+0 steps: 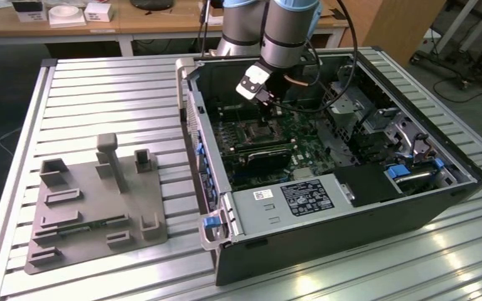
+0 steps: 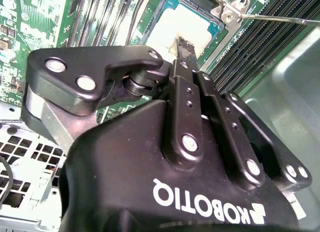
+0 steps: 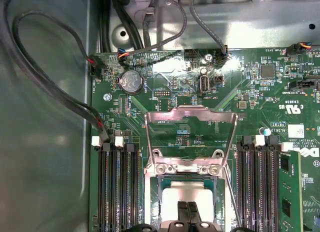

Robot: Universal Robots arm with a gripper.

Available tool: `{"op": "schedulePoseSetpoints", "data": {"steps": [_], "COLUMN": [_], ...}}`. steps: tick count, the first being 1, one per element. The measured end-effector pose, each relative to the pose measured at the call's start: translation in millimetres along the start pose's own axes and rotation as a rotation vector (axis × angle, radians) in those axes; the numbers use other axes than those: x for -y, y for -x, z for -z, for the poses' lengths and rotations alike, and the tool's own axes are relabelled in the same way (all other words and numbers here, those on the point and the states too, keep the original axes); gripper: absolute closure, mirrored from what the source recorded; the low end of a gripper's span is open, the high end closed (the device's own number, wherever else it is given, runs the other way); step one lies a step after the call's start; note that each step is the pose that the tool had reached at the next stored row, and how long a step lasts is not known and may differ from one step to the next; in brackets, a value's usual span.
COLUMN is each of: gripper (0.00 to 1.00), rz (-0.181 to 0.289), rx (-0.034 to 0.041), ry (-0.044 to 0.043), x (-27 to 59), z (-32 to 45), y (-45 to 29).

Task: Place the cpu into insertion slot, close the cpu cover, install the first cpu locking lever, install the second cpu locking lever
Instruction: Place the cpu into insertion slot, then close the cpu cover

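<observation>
Arm reaches down into the open computer case [image 1: 333, 244] on the slatted metal table [image 1: 98, 88]. The gripper [image 1: 266, 100] hangs over the green motherboard [image 1: 308, 150], toward the far end of the case. A grey plastic fixture [image 1: 90, 207] sits on the table at the exterior view's left, well apart from the case.

In the first wrist view the gripper [image 3: 189, 207] has its two black fingers pressed together, nothing between them, tips right over the cpu [image 3: 172, 199]. Contact with the cpu can't be told. The second wrist view shows the same: gripper [image 2: 182, 44] fingers together, tips above the silvery top of the cpu [image 2: 165, 29].

The cpu lies flat inside the insertion slot [image 3: 165, 181], with the dark rim showing around it. The cpu cover [image 3: 190, 111] is not closed. It stands swung up from its hinge on the far side of the slot, and the board is visible through its square window.

A thin wire locking lever [image 3: 231, 194] runs beside the slot on one side, unlatched; in the second wrist view the lever [image 2: 280, 18] sticks out past the hinge corner.

Black memory slots [image 3: 117, 187] flank the slot on both sides. A coin battery [image 3: 131, 82] sits beyond the cover, near the board's far edge.
</observation>
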State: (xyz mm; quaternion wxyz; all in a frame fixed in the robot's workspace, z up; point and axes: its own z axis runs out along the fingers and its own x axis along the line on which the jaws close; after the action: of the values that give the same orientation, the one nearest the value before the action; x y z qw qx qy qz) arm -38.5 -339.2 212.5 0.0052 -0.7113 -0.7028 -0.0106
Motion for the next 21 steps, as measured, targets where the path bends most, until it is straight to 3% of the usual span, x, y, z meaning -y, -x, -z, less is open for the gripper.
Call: {"op": "schedulePoseSetpoints", "data": {"steps": [21], "gripper": [0.9], "rz": [0.0], "rx": [-0.0002], "ry": [-0.0009], "x": [0.0], "z": [2.4], "y": [-0.1]}}
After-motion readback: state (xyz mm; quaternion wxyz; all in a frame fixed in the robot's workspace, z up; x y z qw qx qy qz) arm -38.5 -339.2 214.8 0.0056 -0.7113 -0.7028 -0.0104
